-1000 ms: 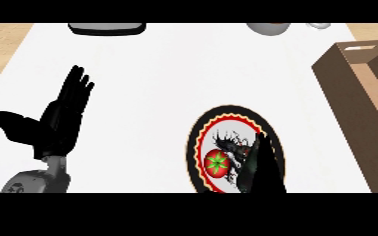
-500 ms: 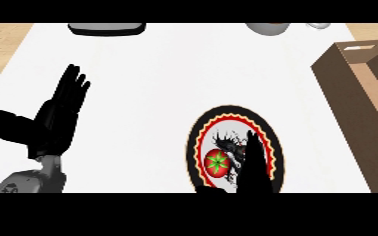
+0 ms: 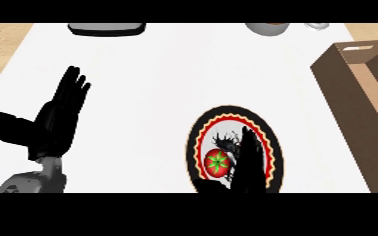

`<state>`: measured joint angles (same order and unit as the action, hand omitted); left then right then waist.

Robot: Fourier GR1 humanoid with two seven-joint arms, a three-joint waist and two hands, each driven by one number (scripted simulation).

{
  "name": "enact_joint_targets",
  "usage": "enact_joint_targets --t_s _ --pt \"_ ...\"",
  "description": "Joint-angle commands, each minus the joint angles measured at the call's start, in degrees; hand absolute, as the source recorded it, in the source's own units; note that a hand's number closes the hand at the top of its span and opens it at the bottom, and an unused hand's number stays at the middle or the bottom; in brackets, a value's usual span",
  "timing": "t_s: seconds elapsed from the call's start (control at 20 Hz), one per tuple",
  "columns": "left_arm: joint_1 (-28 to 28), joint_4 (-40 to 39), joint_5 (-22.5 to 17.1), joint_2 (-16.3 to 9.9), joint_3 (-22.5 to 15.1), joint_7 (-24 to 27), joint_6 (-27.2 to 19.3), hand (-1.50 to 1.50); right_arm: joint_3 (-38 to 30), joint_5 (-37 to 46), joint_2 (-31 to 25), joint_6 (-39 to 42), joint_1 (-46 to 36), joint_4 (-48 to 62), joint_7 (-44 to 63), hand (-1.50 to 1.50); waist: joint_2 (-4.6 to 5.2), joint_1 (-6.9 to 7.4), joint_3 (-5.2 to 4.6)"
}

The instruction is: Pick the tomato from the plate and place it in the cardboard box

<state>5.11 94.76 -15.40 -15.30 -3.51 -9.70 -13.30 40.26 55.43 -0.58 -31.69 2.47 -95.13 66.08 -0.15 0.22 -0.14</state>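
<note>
A red tomato point(image 3: 216, 161) with a green star-shaped stem lies on a round plate point(image 3: 203, 130) with a black rim and a red and yellow zigzag band, low in the head view. My right hand point(image 3: 248, 162) rises from the lower edge over the plate, fingers straight, its edge right beside the tomato's right side. It hides part of the plate's middle. The cardboard box point(image 3: 354, 90) stands at the right edge, open at the top. My left hand point(image 3: 60, 112) rests open at the left, fingers up.
A dark grey tray-like object point(image 3: 106, 28) sits at the back left. A grey bowl point(image 3: 267, 28) and a small pale cup point(image 3: 317, 25) stand at the back right. Wooden floor shows beyond the white counter point(image 3: 162, 80) at the upper left and upper right.
My right hand has stretched further up over the plate beside the tomato. The left hand has shifted slightly. The tomato has not moved.
</note>
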Motion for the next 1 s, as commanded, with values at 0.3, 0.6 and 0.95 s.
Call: enact_joint_targets --t_s 0.3,0.6,0.95 --pt "1.15 2.58 2.71 1.67 -0.86 -3.31 -1.45 0.0 0.9 0.31 0.55 -2.97 -6.96 6.83 9.76 1.5 0.14 0.05 0.15" --pt "-0.96 1.26 1.02 -0.1 2.76 -0.34 2.48 0.0 0.69 7.87 0.54 3.0 -3.23 3.52 9.76 1.5 0.05 -0.14 0.12" --pt "0.91 -1.6 2.63 2.43 0.32 0.67 2.35 0.0 4.85 4.07 -3.82 17.89 -13.66 8.27 -6.29 1.5 0.4 1.33 0.07"
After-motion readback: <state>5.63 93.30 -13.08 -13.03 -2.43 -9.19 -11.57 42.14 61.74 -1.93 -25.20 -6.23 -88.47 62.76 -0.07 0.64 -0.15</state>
